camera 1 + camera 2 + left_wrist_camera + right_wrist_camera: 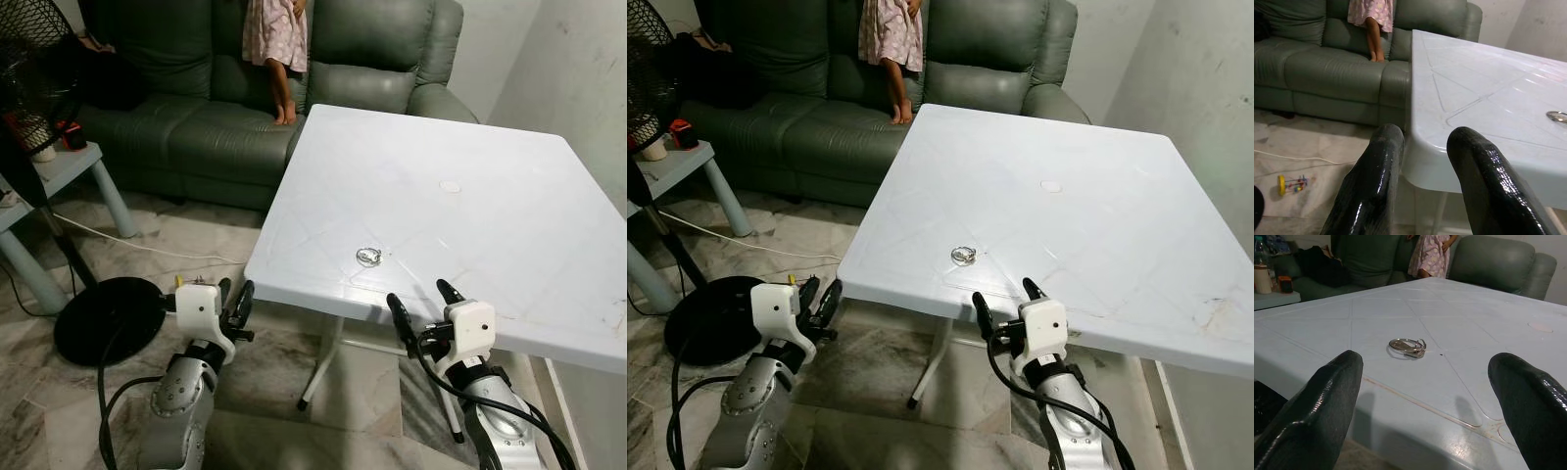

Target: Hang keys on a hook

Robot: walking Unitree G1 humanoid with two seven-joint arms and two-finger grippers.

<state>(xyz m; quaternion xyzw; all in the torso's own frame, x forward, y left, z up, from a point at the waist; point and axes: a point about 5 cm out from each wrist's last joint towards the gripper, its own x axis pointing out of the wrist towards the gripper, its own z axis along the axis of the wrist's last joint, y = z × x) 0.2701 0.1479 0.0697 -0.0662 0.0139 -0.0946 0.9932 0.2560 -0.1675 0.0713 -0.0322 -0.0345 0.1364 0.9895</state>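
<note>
Keys [368, 257] on white table [490, 196]; green sofa [196, 117] behind.

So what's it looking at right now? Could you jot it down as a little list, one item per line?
Keys: a small metal key ring lying flat on the table, near the front edge
Table: white plastic, square
Right gripper: at the table's front edge, fingers open, pointing toward the keys, not touching them
Left gripper: beside the table's front left corner, fingers open, holding nothing
Behind the table: green sofa with a person on it
Floor: fan base
</note>
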